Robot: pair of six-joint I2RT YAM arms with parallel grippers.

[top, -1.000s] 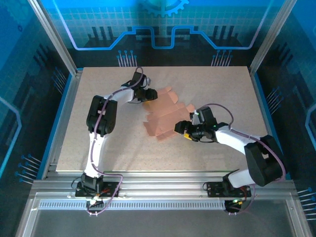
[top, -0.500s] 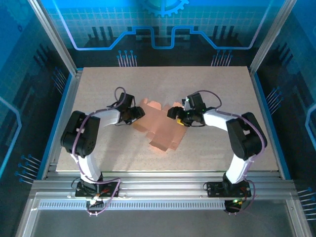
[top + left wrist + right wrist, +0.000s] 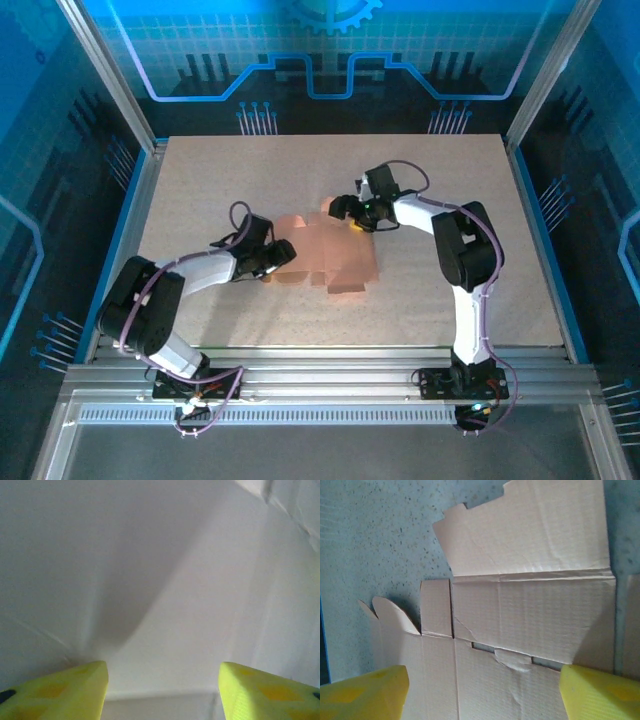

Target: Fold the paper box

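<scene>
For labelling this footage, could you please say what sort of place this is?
Probably a robotics lab test cell: an aluminium frame encloses a speckled table, blue printed panels behind, with the left arm and right arm bolted at its edge.

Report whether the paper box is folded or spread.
Spread, not boxed: the paper box lies as a creased sheet, flaps splayed on the table.

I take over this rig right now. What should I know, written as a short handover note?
Left gripper: open, close against the left edge of the paper box.
Right gripper: open over its far side, holding nothing.
Box: middle of the table, a creased die-cut sheet lying mostly flat.
Done: no walls standing that I can see.
Left: fold panels and flaps, close it.
</scene>
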